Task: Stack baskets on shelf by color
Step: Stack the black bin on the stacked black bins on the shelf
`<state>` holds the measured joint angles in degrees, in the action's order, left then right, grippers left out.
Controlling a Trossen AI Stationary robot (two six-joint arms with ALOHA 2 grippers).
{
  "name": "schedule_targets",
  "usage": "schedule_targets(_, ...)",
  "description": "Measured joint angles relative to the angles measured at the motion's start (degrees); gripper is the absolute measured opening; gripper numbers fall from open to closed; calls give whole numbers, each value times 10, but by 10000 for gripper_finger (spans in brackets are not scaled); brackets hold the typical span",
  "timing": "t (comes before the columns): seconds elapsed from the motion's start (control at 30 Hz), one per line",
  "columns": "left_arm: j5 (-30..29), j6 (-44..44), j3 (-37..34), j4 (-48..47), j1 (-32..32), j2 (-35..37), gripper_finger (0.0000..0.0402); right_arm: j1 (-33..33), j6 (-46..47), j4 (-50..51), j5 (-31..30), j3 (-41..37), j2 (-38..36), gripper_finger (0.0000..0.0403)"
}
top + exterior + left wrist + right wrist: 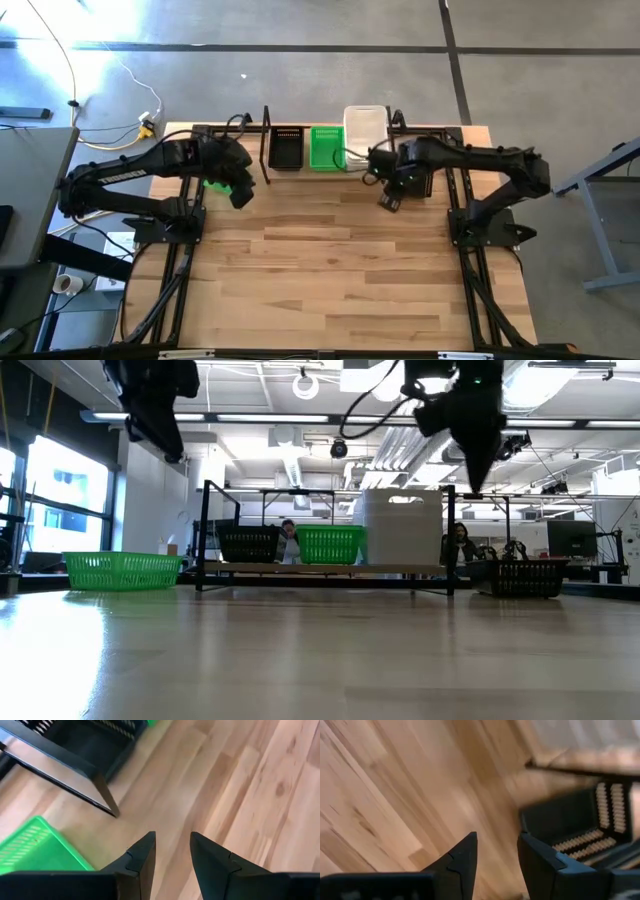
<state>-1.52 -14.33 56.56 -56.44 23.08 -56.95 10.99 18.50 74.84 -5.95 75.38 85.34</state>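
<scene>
On the far shelf (pixel 330 170) sit a black, a green (pixel 326 148) and a white basket (pixel 365 125) – sorted by colour – while left tool (pixel 241 196) and right tool (pixel 387 203) hover empty, fingers apart, above loose green (pixel 122 571) and black (pixel 527 577) baskets.

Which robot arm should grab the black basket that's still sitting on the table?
Probably the right. Its end effector hangs open near the black basket, which shows close in its wrist view. The left end effector is by the green basket.
</scene>
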Motion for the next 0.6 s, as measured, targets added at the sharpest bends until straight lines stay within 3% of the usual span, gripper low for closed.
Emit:
schedule_targets(0.27, 0, -5, -18, 1, -51, 0, 111, -44, 114, -10, 0, -104, -85, 126)
schedule_targets(0.6, -2, -80, -34, 0, -114, 0, 111, -58, 318, -32, -10, -189, -179, 126)
